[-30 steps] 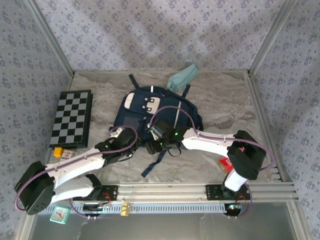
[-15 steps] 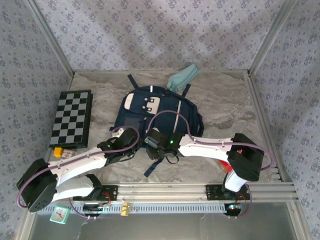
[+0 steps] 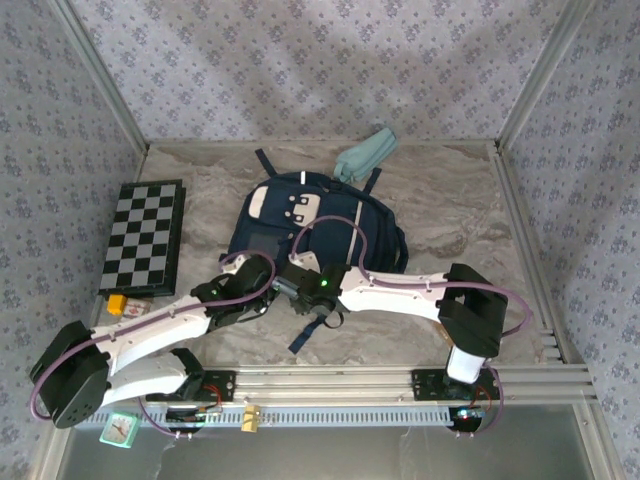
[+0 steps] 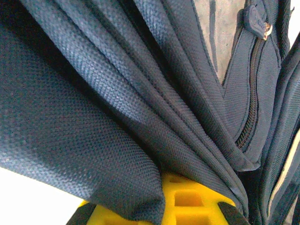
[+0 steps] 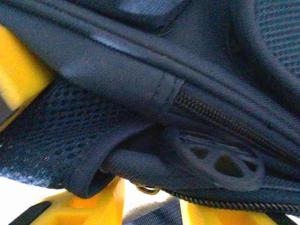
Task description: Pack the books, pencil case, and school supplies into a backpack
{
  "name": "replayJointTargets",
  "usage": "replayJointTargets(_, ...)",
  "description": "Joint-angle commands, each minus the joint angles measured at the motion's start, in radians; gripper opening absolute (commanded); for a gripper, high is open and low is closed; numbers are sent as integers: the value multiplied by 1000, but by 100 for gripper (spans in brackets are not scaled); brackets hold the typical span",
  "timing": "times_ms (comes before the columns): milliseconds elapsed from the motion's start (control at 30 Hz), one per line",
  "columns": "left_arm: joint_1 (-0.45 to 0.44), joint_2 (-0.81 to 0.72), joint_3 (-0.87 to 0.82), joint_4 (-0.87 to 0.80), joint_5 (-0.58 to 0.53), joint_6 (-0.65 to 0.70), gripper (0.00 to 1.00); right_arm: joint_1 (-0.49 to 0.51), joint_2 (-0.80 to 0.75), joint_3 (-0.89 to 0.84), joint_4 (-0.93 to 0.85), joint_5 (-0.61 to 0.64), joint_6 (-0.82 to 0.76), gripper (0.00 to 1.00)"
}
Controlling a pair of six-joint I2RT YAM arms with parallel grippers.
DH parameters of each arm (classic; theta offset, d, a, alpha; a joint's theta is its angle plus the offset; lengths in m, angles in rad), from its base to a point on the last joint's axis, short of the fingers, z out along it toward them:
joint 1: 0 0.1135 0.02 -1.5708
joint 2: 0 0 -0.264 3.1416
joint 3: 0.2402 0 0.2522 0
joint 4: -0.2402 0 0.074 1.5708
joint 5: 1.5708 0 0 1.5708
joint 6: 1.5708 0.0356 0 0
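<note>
Right hand (image 3: 288, 286) slid left onto backpack (image 3: 300, 215); checkerboard (image 3: 143, 237) aside.

Matt navy woven cloth on the backpack (image 4: 93, 108), coarse-grained, folded soft. Just above the right gripper (image 5: 150, 206), smooth yellow plastic: open dark mesh (image 5: 42, 126), a toothed zip, a matt rubbery pull (image 5: 220, 164). Farther beyond, soft teal cloth of the pencil case (image 3: 365, 155); smooth marbled desk (image 3: 450, 200).

Robotics test cell in a lab. Indicators: aluminium profile frame (image 3: 100, 75) carrying patterned wall panels (image 3: 300, 60); marble-effect tabletop (image 3: 450, 210); left arm (image 3: 150, 330) and right arm (image 3: 400, 290) bolted to a slotted rail (image 3: 330, 378); staged props, including a backpack (image 3: 300, 225) and a checkered board (image 3: 143, 238).
</note>
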Motion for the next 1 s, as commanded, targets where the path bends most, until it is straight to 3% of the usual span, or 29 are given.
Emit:
replayJointTargets(0, -30, -18, 22, 61, 48, -30, 0, -9, 34, 44, 30, 86, 29, 35)
replayJointTargets(267, -27, -21, 19, 59, 50, -29, 0, -16, 62, 46, 142, 52, -90, 36)
replayJointTargets(733, 26, -33, 17, 8, 44, -4, 0, -13, 7, -14, 67, 94, -103, 15)
replayJointTargets(833, 67, -56, 14, -26, 40, 19, 0, -15, -28, -74, 57, 80, -88, 8)
replayJointTargets(967, 139, -95, -3, -54, 51, 46, 0, -21, -59, -121, 32, 73, -71, 8)
